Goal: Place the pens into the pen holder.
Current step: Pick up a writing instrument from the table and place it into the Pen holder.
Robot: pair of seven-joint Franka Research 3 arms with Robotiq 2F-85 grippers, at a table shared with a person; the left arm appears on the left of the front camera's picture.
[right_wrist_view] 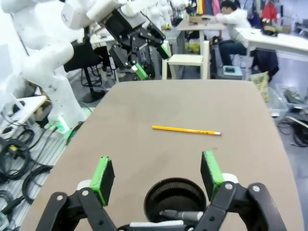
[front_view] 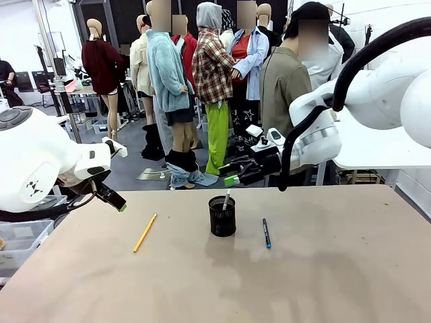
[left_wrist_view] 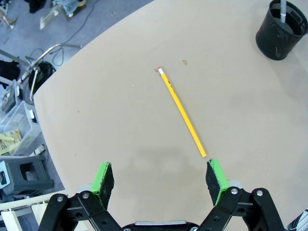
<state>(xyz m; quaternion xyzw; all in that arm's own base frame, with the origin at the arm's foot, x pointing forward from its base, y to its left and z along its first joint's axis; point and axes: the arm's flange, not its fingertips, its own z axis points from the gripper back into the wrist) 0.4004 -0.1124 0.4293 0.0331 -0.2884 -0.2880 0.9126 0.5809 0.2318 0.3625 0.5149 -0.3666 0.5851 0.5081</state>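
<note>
The black mesh pen holder (front_view: 222,219) stands mid-table with a whitish-grey pen (front_view: 226,198) upright in it. My right gripper (front_view: 227,173) hovers just above it, open, nothing between its pads. Its wrist view looks down into the holder (right_wrist_view: 175,195), where the grey pen (right_wrist_view: 180,215) rests. A yellow pencil (front_view: 145,233) lies left of the holder and a blue-tipped pen (front_view: 267,233) lies right of it. My left gripper (left_wrist_view: 161,175) is open above the table's left part, close to the pencil's (left_wrist_view: 182,114) near tip, with the holder (left_wrist_view: 281,30) farther off.
The tan table (front_view: 323,282) has bare room in front and to the right. A clear plastic bin (front_view: 20,239) sits off the left edge. A person (front_view: 286,87) stands behind the far edge. The left arm's gripper (right_wrist_view: 144,48) appears across the table in the right wrist view.
</note>
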